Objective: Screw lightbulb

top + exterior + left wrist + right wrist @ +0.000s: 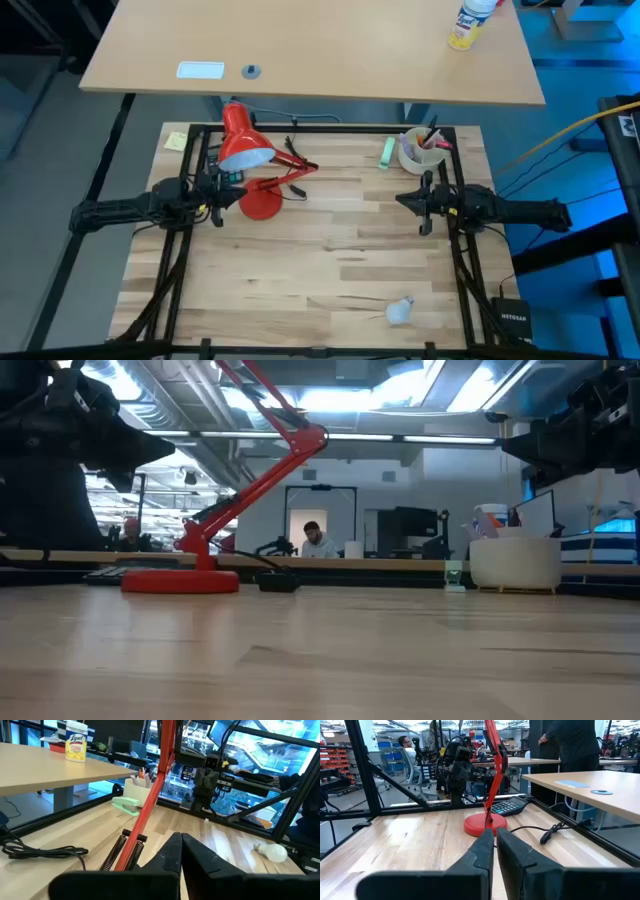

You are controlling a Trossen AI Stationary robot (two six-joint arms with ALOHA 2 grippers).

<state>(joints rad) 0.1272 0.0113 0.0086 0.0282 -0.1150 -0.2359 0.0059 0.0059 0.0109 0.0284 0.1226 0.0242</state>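
The lightbulb (400,311) lies on its side near the table's front edge, closer to the right gripper (409,200) than the left gripper (232,197), both hovering mid-table with fingers closed and empty.

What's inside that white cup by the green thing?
The white cup holds pens poking out of the top. Their lower ends are hidden by the cup's wall, as is anything at the bottom.

A white cup of pens (412,152) stands beside a green stapler (386,151).
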